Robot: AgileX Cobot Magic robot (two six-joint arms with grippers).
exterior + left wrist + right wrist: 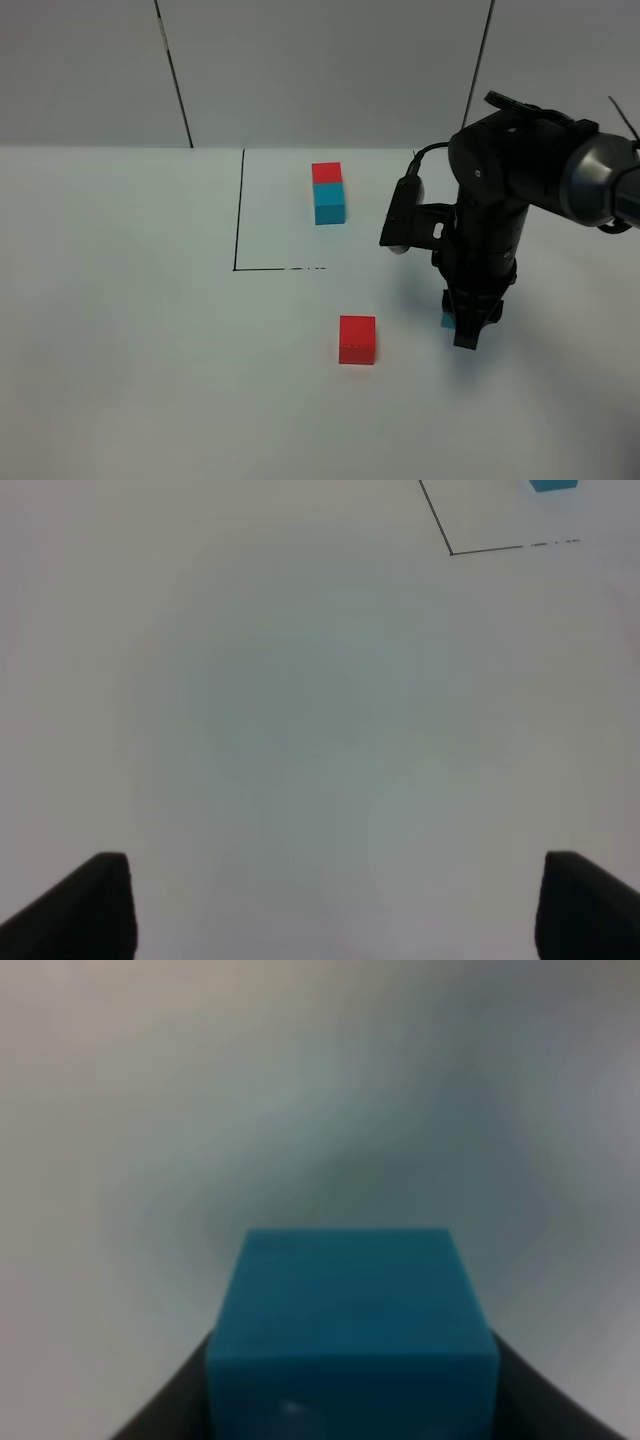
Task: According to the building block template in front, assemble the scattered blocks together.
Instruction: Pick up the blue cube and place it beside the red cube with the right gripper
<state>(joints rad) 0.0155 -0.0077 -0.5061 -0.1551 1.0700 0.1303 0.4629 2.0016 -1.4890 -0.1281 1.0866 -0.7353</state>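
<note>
the template (328, 193) is seen at the far side of the white table (120, 350): a red cube joined to a cyan cube, the red one farther from the camera. it is framed by a thin black outline (240, 210), of which the left line and part of the near line are visible in the high view.

the red block (357, 339) is found on the table nearer the camera, outside the outline and well apart from the template. nothing is touching it.

the cyan block (447, 320) is located to the right of the red block, near it but apart. only a small corner of it is shown in the high view, since most of it is hidden behind the right gripper (465, 325). the right arm is pointed down at the table there. in the right wrist view the cyan block (350, 1330) is seen between the dark fingers (170, 1415) of the right gripper (350, 1410), and both fingers are closed against its sides. whether the block is resting on the table or raised off it cannot be told.

the left gripper (340, 905) is held wide open over bare table, and nothing is held between its fingers (95, 905). a corner of the outline (452, 552) and an edge of the template (553, 484) are caught in the left wrist view, well apart from that gripper.
</note>
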